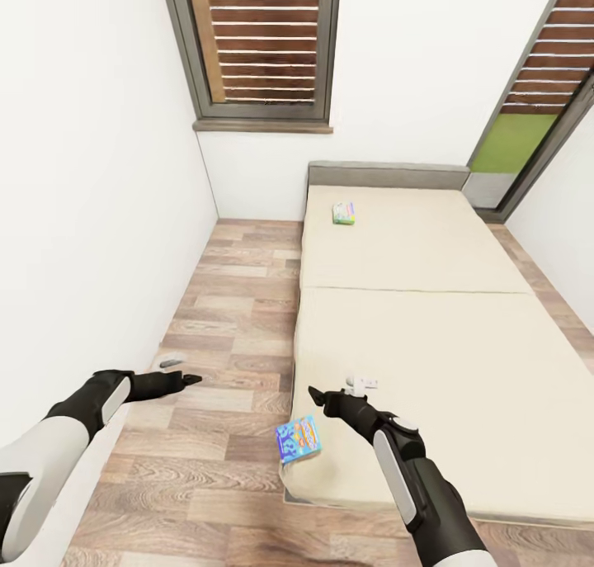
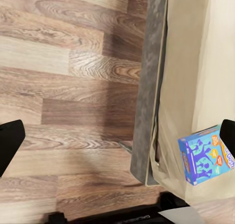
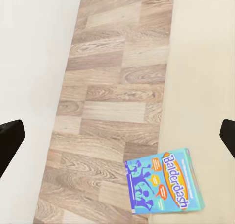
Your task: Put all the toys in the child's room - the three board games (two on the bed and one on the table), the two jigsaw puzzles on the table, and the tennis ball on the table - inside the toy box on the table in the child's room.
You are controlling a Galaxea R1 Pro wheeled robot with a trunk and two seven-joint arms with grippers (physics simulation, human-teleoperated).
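Observation:
Two board games lie on the bed (image 1: 429,328). The blue cartoon one (image 1: 299,439) sits at the mattress's near left corner, partly over the edge. The pale multicoloured one (image 1: 343,213) lies near the grey headboard (image 1: 388,175). My right gripper (image 1: 337,390) hovers open just above and beyond the blue game, which appears below the gripper (image 3: 117,136) in the right wrist view (image 3: 164,186). My left gripper (image 1: 183,371) is open over the wood floor left of the bed; its wrist view (image 2: 117,138) catches the blue game (image 2: 205,154) beside one fingertip (image 2: 227,136). The toy box, table, jigsaw puzzles and tennis ball are out of view.
A white wall (image 1: 91,220) runs close along the left, leaving a narrow strip of wood-plank floor (image 1: 231,319) between it and the bed. Dark-framed windows (image 1: 256,47) stand in the far wall and at the right (image 1: 536,121).

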